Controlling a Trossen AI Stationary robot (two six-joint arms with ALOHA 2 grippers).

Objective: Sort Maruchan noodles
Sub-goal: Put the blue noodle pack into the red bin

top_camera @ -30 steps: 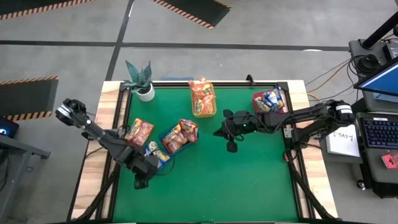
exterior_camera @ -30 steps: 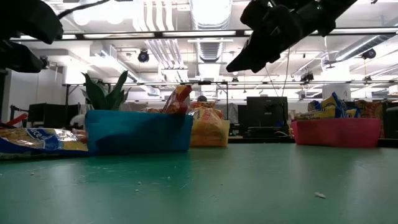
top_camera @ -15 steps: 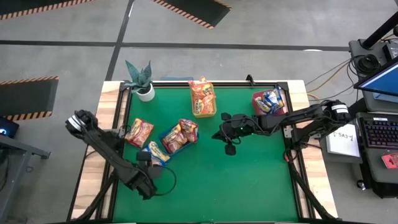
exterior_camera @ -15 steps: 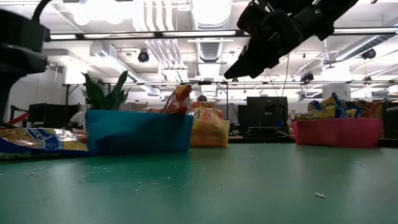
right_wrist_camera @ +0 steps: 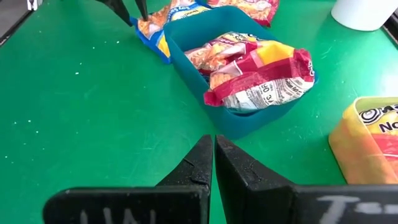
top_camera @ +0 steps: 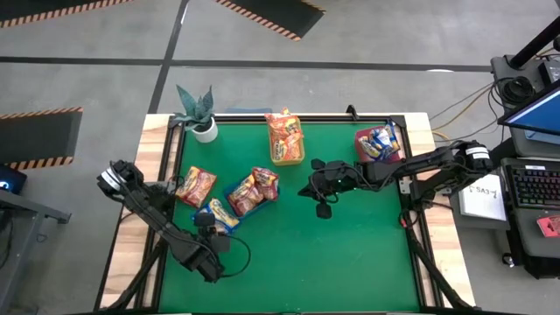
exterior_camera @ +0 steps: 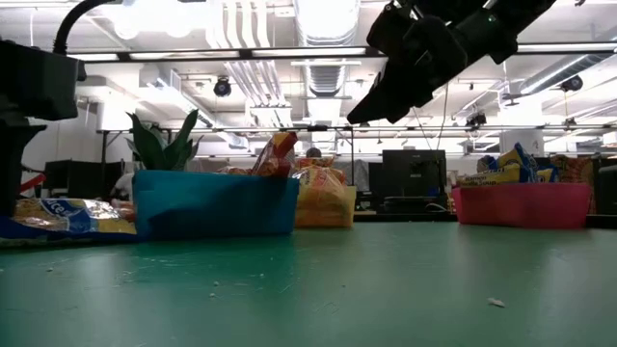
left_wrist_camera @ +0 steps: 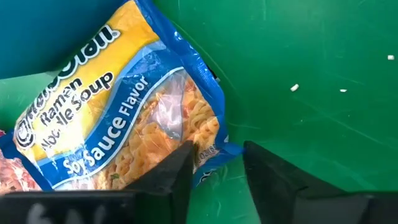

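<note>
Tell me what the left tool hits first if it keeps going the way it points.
Most likely the blue-edged noodle packet: the left tool has its fingers apart right at that packet's corner, beside the blue bin. Whether it already touches is unclear.

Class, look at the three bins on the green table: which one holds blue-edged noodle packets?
The red bin at the table's far right corner holds them. The blue bin holds red and orange packets, and the yellow bin holds orange ones.

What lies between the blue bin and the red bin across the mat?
In the high view, the right gripper hangs over bare green mat between blue bin and red bin.
</note>
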